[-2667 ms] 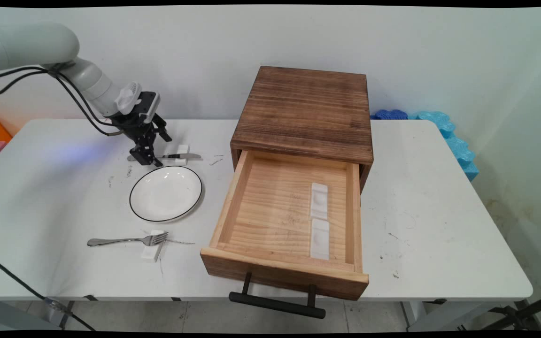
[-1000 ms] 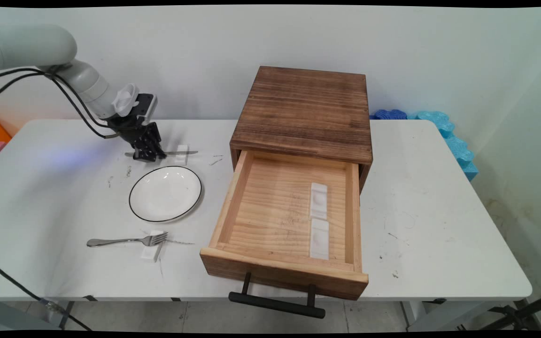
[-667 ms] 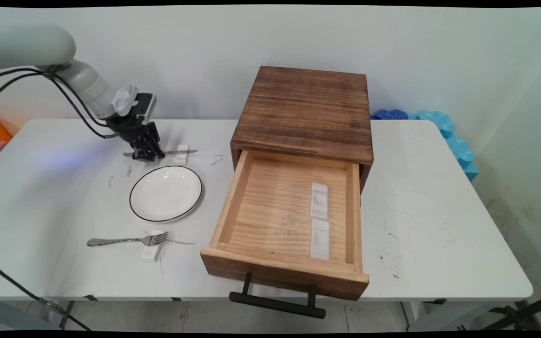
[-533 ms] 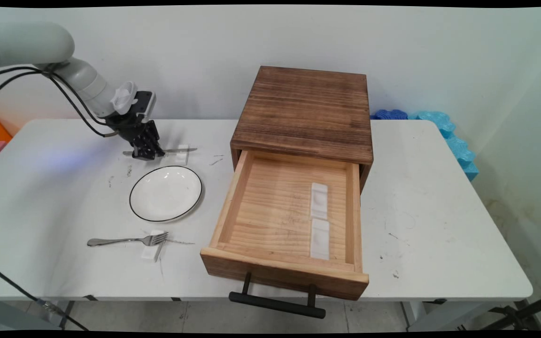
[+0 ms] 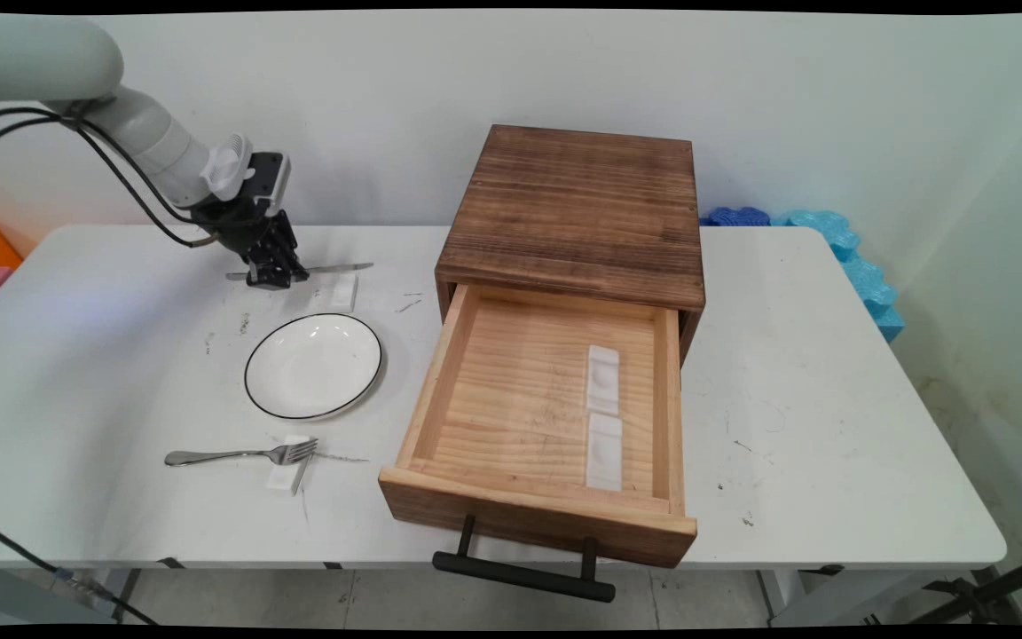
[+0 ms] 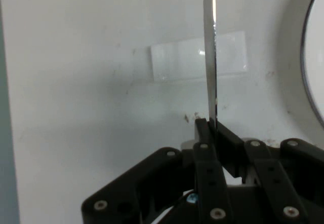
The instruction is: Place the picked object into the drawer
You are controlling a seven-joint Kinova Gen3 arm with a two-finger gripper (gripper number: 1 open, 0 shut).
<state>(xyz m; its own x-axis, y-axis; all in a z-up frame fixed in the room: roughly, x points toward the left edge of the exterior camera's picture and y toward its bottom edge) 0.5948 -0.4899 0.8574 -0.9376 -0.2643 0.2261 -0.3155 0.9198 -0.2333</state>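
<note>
My black gripper [image 5: 271, 273] is shut on the handle of a table knife [image 5: 334, 267] and holds it level a little above the table, at the far left behind the plate. In the hand view the knife's blade [image 6: 209, 57] runs straight up from between the closed fingers [image 6: 205, 133]. Below the blade lies the small white rest block [image 5: 344, 290], also seen as a pale rectangle [image 6: 177, 62]. The white plate with a black rim [image 5: 313, 365] sits just in front; its edge [image 6: 309, 82] shows at the right of the hand view.
A wooden box [image 5: 577, 213] stands mid-table with its drawer [image 5: 542, 417] pulled open; two white rest blocks [image 5: 604, 417] lie inside. A fork [image 5: 240, 455] rests on another white block [image 5: 287, 476] near the front left. Blue foam [image 5: 839, 248] lies at the back right.
The gripper closed on the knife's handle and has lifted it off the white block, rising and drifting slightly back. The plate, fork and drawer have not moved.
</note>
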